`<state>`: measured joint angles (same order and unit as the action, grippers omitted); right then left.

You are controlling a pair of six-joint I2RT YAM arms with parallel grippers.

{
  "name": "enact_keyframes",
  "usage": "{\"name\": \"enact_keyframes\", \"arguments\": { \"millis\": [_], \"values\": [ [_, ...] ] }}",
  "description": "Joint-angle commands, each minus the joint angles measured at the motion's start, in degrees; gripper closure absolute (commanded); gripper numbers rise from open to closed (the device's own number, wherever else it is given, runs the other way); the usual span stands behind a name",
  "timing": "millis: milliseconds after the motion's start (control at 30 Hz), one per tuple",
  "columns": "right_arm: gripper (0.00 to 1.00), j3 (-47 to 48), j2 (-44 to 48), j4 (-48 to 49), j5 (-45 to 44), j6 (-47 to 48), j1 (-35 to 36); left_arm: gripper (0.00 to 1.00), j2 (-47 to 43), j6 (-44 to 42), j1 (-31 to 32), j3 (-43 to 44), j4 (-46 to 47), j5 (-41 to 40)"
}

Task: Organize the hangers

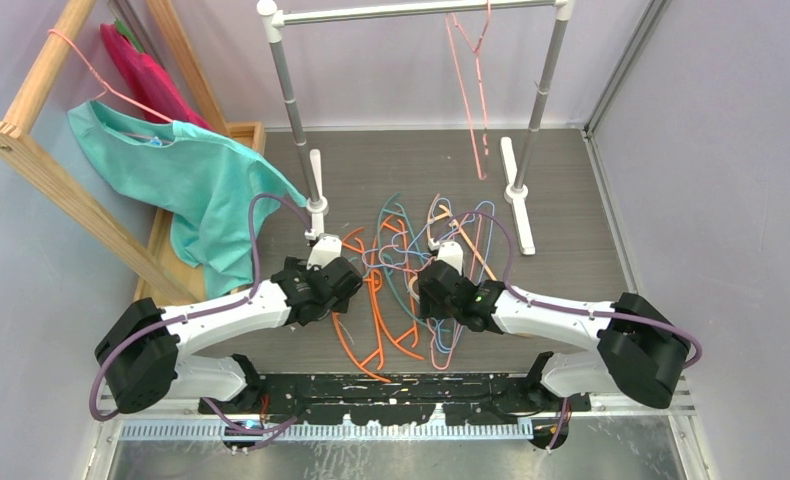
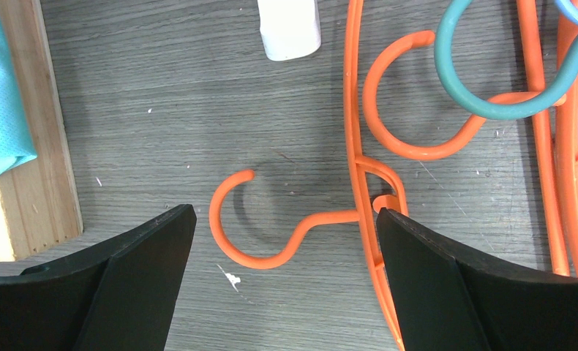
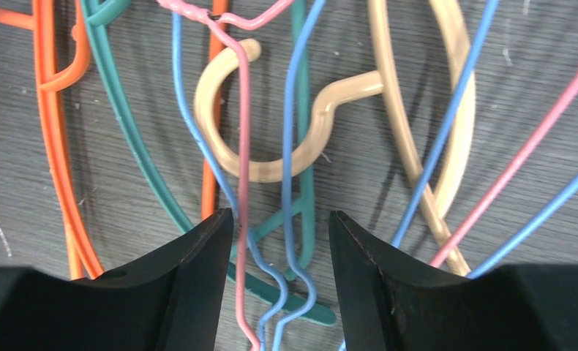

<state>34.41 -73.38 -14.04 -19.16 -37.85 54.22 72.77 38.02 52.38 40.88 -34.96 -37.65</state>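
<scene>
A tangled pile of hangers (image 1: 401, 275) lies on the grey table: orange and teal plastic ones, pink and light-blue wire ones, one tan one. One pink wire hanger (image 1: 474, 90) hangs on the rack rail. My left gripper (image 1: 325, 250) is open at the pile's left edge. In the left wrist view an orange hanger's hook (image 2: 251, 234) lies flat between its spread fingers (image 2: 143, 263), untouched. My right gripper (image 1: 449, 252) is open over the pile's middle. In the right wrist view a pink wire (image 3: 244, 168) and a light-blue wire neck (image 3: 290, 168) run between its fingers (image 3: 198, 263), above a tan hook (image 3: 271, 167) and a teal hanger (image 3: 136, 153).
A metal clothes rack (image 1: 411, 12) stands behind the pile on white feet (image 1: 518, 195); one foot's end shows in the left wrist view (image 2: 290, 29). A wooden frame (image 1: 61, 190) at the left carries a teal shirt (image 1: 191, 180) and a magenta garment (image 1: 146, 75).
</scene>
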Motion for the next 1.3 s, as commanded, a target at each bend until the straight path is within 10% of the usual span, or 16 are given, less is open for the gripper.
{"name": "enact_keyframes", "arguments": {
  "millis": [0, 1067, 1267],
  "values": [
    [0.43, 4.28, 2.45, -4.15, -6.74, 0.38, 1.01, 0.02, -0.75, 0.73, 0.05, -0.12, 1.74, -0.94],
    [0.61, 3.71, -3.24, -6.46, -9.43, -5.82, 9.96, 0.02, -0.52, 1.12, 0.01, -0.01, 1.73, -0.83],
    [0.8, 3.81, -3.84, -5.73, -9.36, -5.43, 9.94, 0.02, -0.47, 1.09, 0.01, 0.16, 1.49, -0.92]
  ]
}}
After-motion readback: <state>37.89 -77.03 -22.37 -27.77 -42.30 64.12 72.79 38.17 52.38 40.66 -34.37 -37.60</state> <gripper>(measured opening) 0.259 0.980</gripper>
